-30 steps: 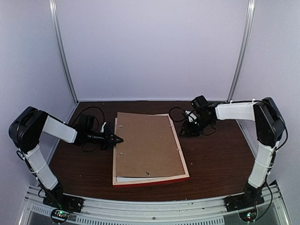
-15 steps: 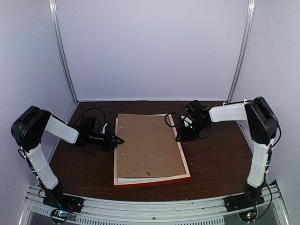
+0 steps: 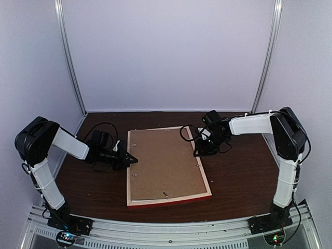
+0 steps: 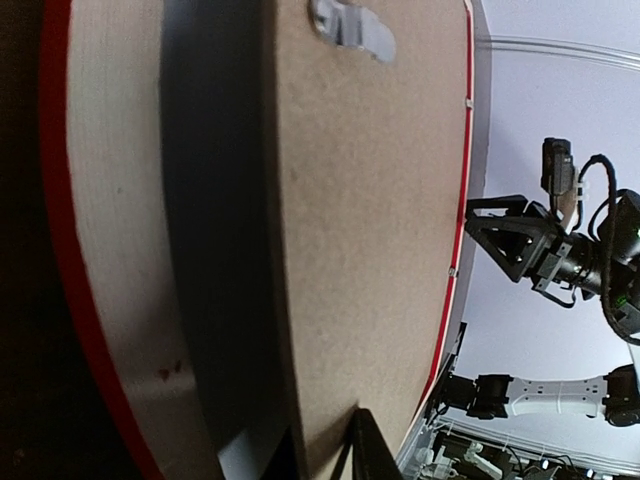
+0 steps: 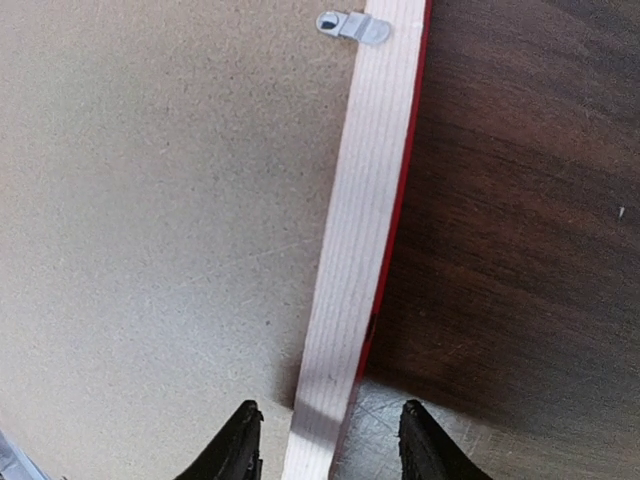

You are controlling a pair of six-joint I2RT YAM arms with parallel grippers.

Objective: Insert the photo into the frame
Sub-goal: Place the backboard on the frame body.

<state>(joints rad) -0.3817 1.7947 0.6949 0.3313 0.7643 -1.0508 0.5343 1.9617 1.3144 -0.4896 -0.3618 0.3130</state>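
- Top external view is showing the frame (image 3: 171,198) lying back-up on the dark table (image 3: 238,176). Its pale wood is facing up, red is showing along its near edge, and it is sitting slightly skewed between the two arms.
- A brown backing board (image 3: 163,161) is sitting inside the frame's rails and covering most of the opening. The photo is not showing in any view.
- The left gripper (image 3: 134,158) is reaching in low from the left, with its tip at the frame's left rail about midway along. Contact cannot be confirmed.
- Left wrist view is catching only the tips of both dark fingers (image 4: 360,452) at the picture's bottom edge, by the board's edge. Whether those jaws are apart or closed cannot be told, and nothing is seen held.
- The right gripper (image 3: 198,151) is hanging over the frame's right rail, toward its far half.
- Right wrist view is showing its fingertips (image 5: 243,440) standing apart and straddling that rail with a gap on each side. One is over the board and the other over the table, and they are gripping nothing.
- A small metal clip (image 5: 352,27) is sitting across the seam between rail and board, farther along.
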